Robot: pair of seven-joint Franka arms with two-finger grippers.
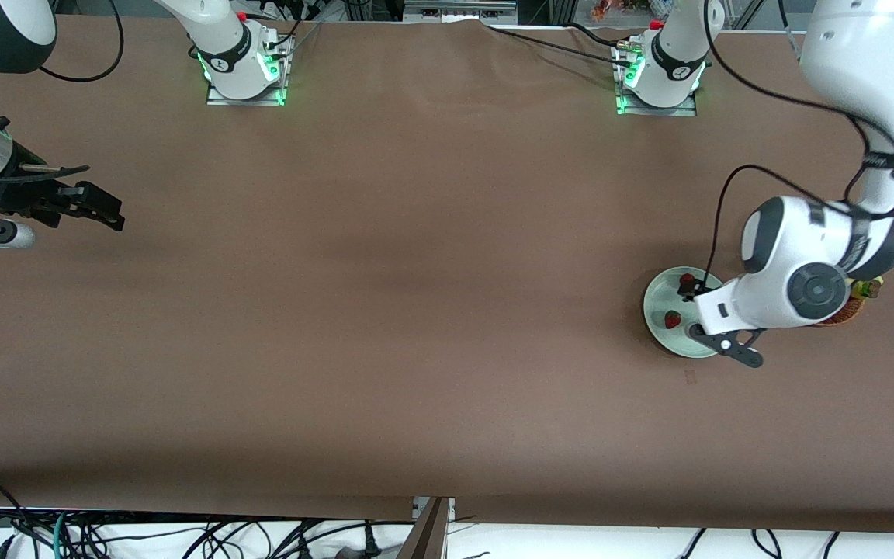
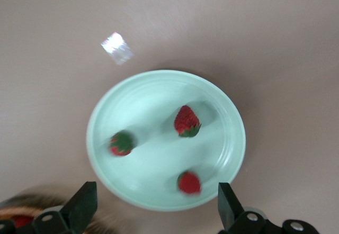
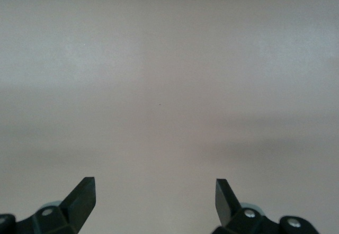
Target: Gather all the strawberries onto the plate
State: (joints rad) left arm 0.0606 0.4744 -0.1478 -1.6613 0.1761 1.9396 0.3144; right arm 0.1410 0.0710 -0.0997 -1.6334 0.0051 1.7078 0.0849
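Mint-green and shallow, the plate (image 2: 166,138) sits at my left arm's end of the brown worktop (image 1: 416,310), and all three strawberries (image 2: 187,122) lie inside its rim, well apart from one another. My left hand (image 2: 153,205) hangs directly over the plate with its fingers spread wide and nothing between them, so I judge the collecting is done and what remains is getting clear cleanly. The risk is in my leaving: one berry (image 2: 189,182) rests close to the rim under my fingers, and if I dip or swing low I could clip the rim, tip the plate, or nudge that berry out; round berries on a smooth dish would roll easily. The wicker basket (image 1: 843,313) stands just beside the plate, under my wrist, and a sideways move could catch it. My right hand (image 3: 154,191) waits over bare worktop at the right arm's end, fingers open and empty.
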